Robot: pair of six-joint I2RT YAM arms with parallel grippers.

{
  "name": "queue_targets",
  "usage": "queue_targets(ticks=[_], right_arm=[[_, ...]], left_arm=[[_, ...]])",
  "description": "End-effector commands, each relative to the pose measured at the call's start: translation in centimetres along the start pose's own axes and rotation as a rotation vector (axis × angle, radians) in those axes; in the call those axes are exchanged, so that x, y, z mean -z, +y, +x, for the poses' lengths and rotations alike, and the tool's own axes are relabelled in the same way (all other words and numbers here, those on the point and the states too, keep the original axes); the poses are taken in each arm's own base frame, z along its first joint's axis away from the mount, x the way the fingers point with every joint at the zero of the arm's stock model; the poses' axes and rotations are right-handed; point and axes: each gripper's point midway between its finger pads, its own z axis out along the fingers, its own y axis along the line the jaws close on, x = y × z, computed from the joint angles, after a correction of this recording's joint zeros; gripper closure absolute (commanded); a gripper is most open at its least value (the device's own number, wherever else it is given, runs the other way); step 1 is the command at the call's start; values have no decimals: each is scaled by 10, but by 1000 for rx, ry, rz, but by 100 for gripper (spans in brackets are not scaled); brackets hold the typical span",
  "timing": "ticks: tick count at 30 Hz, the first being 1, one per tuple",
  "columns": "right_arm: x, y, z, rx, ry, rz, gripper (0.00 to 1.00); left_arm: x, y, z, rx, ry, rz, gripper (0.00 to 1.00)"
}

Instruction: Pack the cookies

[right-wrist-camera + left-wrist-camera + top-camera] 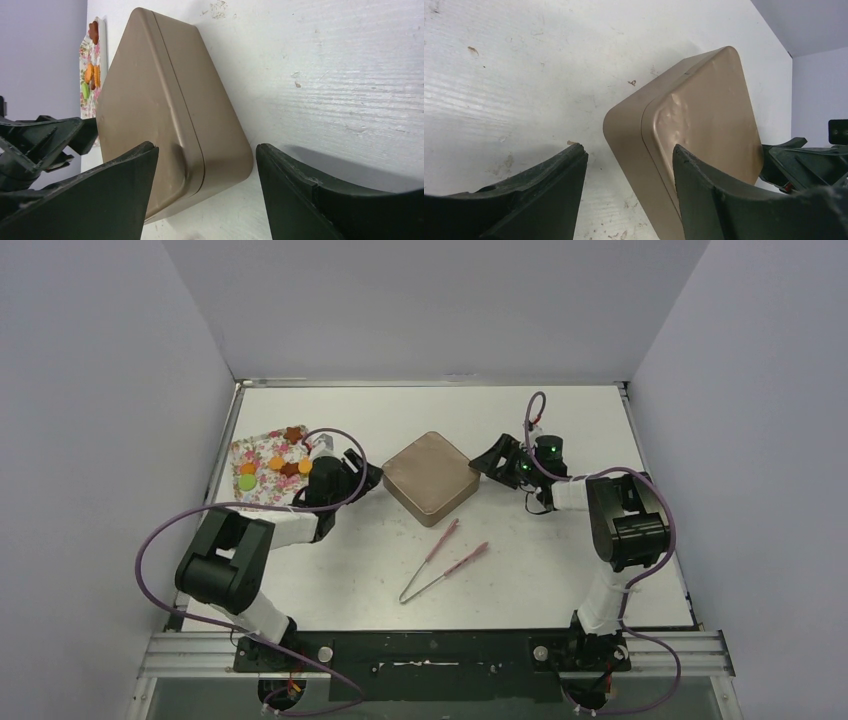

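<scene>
Lying flat, flower-shaped cookies (277,464) near dented bronze tin (431,478).

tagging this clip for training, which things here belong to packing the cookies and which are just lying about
For the job: cookies on the floral tray; closed tan tin, probably their container.
Lying about: pink-tipped tongs, untouched, though possibly meant for lifting cookies.

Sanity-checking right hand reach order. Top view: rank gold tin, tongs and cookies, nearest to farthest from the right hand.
1. Gold tin: table centre, right beside the right hand, on its left.
2. Tongs: in front of the tin, toward the arm bases.
3. Cookies: far left, on the floral tray.
</scene>
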Motion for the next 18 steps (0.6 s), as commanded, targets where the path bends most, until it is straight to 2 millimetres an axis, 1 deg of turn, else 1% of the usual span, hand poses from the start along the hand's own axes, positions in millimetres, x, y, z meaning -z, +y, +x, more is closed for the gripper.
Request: queue_targets(ticks=[1,3,7,12,16,18], right_arm=[[0,23,-13,32,-50,-88,28],[-2,22,-12,33,-44,-89,28],[-7,18,-10,26,-33,-84,29],[-12,9,-1,8,-17,-73,33],[-16,-1,4,-1,-7,-52,40],[-17,-5,6,-3,-5,-38,42]], left_arm=[[-15,-33,-18,0,-24,124,40],[-20,-38,-19,2,-18,143,41],[-33,-32,-17,5,-9,114,46],[-43,-14,3,5,56,72,54],[-44,-3,18,5,92,46,61],[-43,1,24,-1,104,33,64]])
